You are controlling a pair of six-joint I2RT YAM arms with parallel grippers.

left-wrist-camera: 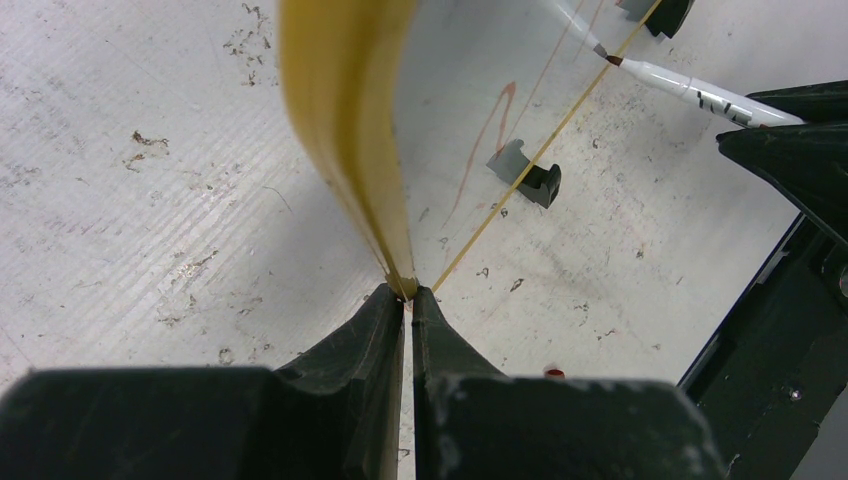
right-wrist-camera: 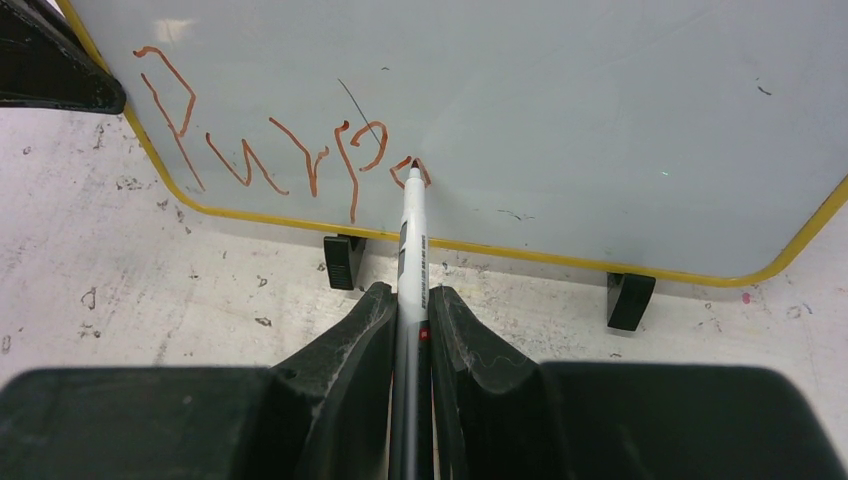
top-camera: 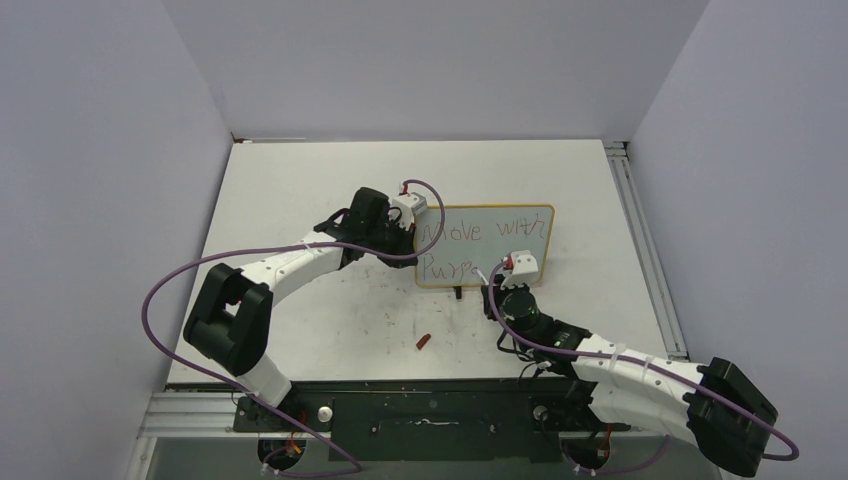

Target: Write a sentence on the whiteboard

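Note:
The whiteboard (top-camera: pixel 520 262) stands upright on two black feet (right-wrist-camera: pixel 343 260) at the table's middle. Its sentence (top-camera: pixel 480 232) in reddish-brown reads "Move with" on the top line, and below it "Purp" (right-wrist-camera: pixel 270 150) with a partly drawn letter after it. My left gripper (left-wrist-camera: pixel 409 295) is shut on the board's yellow frame (left-wrist-camera: pixel 345 120) at its left edge. My right gripper (right-wrist-camera: pixel 408 295) is shut on a white marker (right-wrist-camera: pixel 411 250). The marker's tip (right-wrist-camera: pixel 413 172) touches the board face at that last partial letter.
A small red marker cap (top-camera: pixel 424 342) lies on the table in front of the board, between the two arms. A metal rail (top-camera: pixel 645 250) runs along the table's right side. Grey walls close in the back and sides.

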